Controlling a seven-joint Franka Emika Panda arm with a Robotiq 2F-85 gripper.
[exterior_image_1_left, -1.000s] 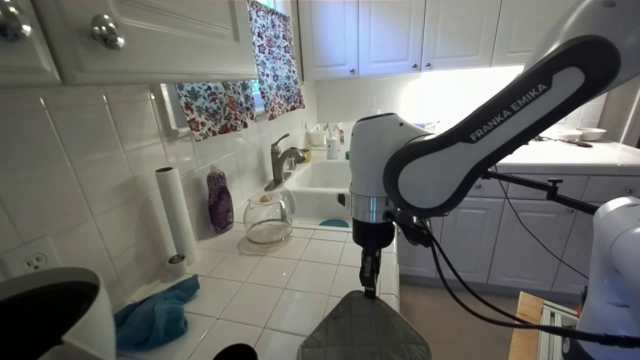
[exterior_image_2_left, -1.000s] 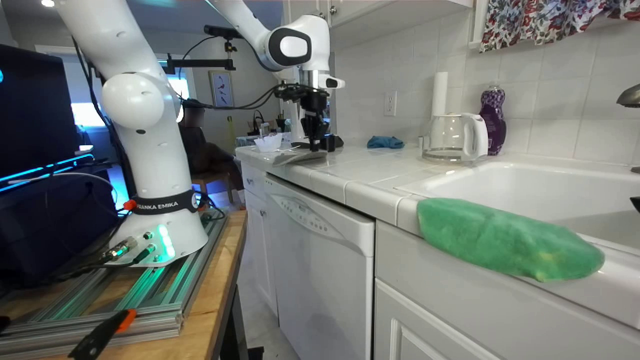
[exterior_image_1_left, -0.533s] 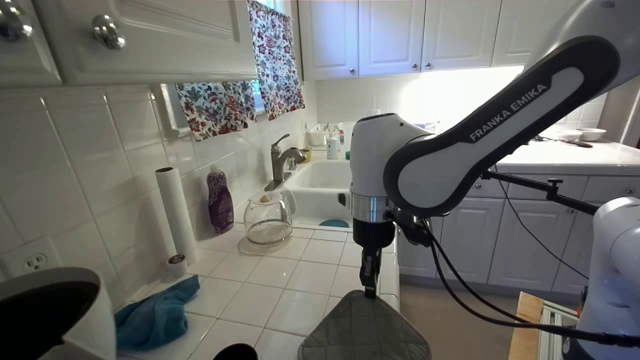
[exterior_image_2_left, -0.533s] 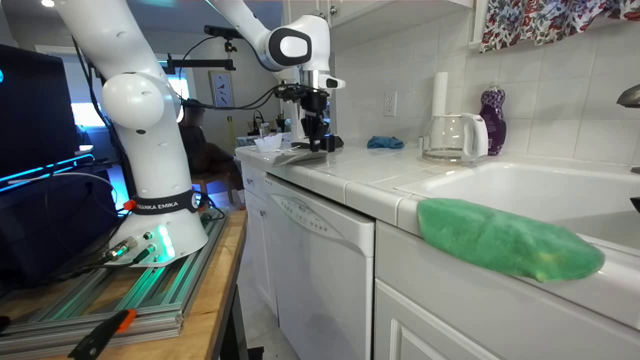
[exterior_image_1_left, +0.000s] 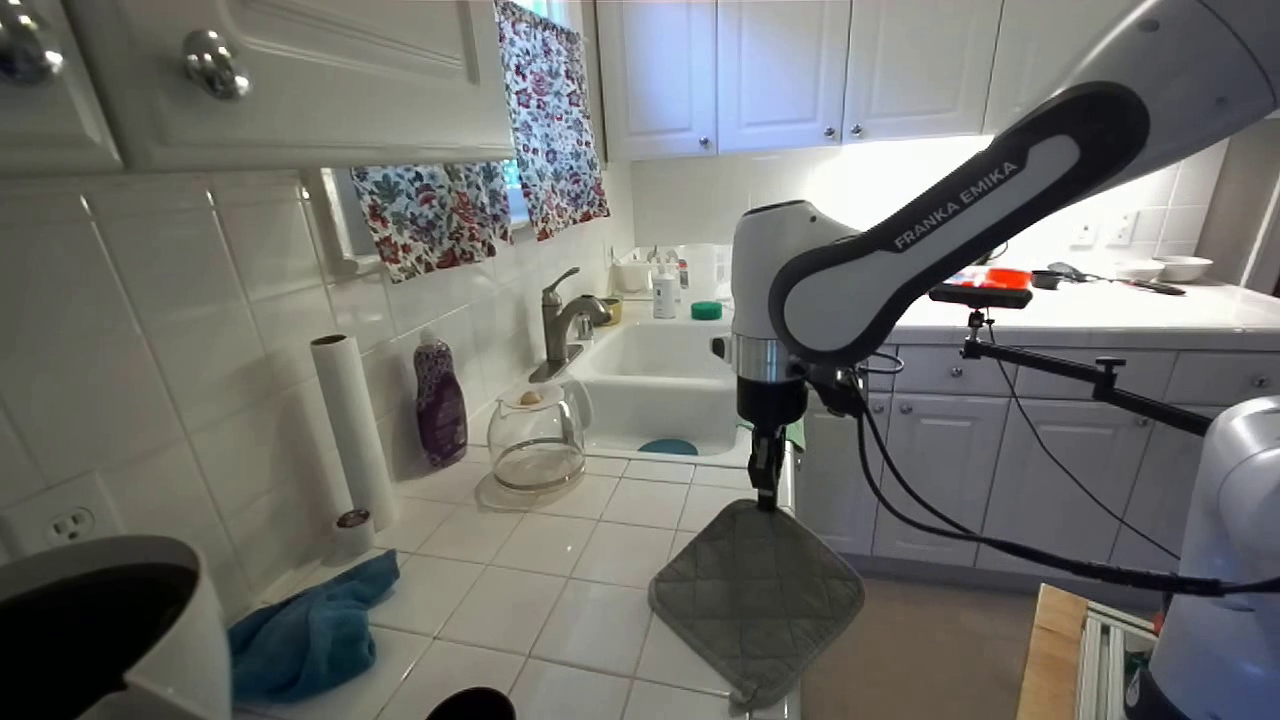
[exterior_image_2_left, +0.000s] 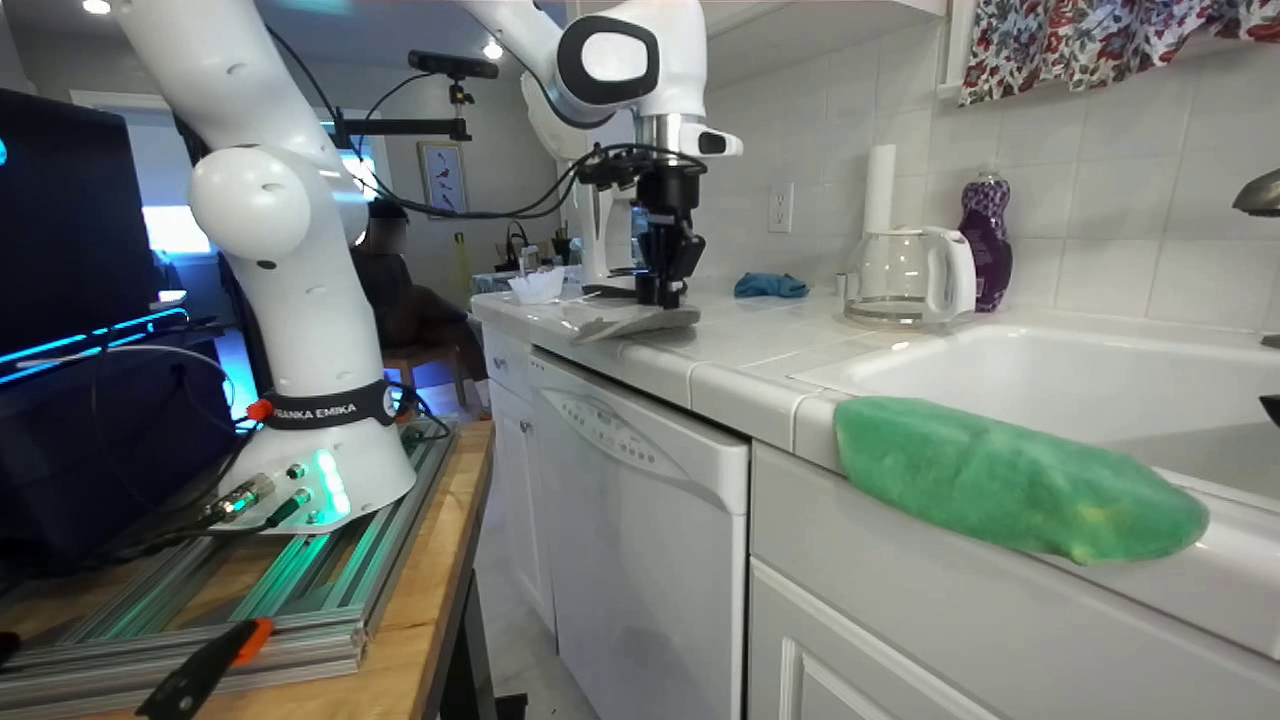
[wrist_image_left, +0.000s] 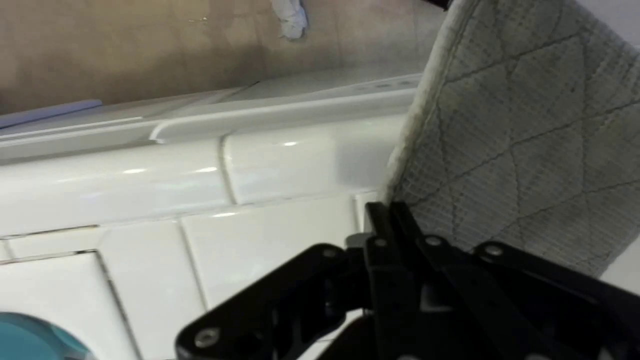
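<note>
My gripper (exterior_image_1_left: 767, 500) points down at the counter's front edge and is shut on one corner of a grey quilted pot holder (exterior_image_1_left: 757, 600). The pot holder also shows in an exterior view (exterior_image_2_left: 640, 322), tilted close above the counter. Part of it reaches out past the counter's front edge. In the wrist view the closed fingertips (wrist_image_left: 390, 205) pinch its pale border, and its quilted face (wrist_image_left: 520, 135) spreads to the right. A glass coffee carafe (exterior_image_1_left: 538, 440) with a white handle stands on the counter between the gripper and the wall, near the sink.
A purple bottle (exterior_image_1_left: 440, 405), a white paper roll (exterior_image_1_left: 365, 450) and a blue cloth (exterior_image_1_left: 310, 630) are along the wall. The sink (exterior_image_2_left: 1130, 330) has a green cloth (exterior_image_2_left: 1010, 480) over its front edge. A faucet (exterior_image_1_left: 565, 320) stands behind it. A white appliance (exterior_image_1_left: 190, 640) is in the foreground.
My gripper has carried the pot holder along the counter toward the sink, mostly within the last half second. More of the pot holder now shows. The other things have not moved.
</note>
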